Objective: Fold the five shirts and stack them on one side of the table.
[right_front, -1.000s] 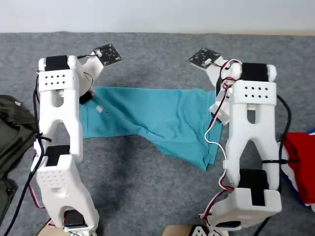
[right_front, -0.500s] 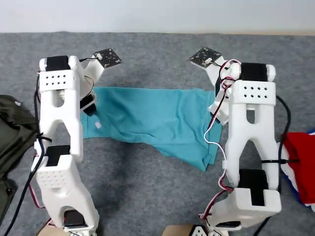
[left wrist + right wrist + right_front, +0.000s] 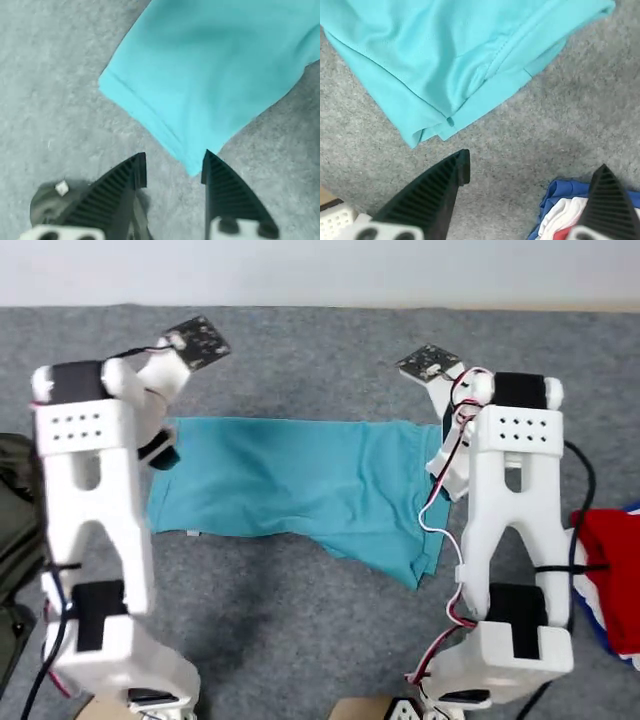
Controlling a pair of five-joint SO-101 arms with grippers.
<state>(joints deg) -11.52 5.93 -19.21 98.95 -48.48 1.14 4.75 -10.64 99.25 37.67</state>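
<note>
The teal shirt (image 3: 300, 480) lies spread on the table (image 3: 300, 640) between our arms, its white tag (image 3: 190, 533) too small to read. Our left gripper (image 3: 174, 156), jaws parted, has swung outward; our right gripper (image 3: 534, 160) gapes wide.

The left arm (image 3: 88, 490) swung outward to its own left. The teal shirt (image 3: 290, 480) was drawn out with it, so its left edge lay farther out and flatter, and its white tag (image 3: 190, 533) moved to the lower corner.
</note>
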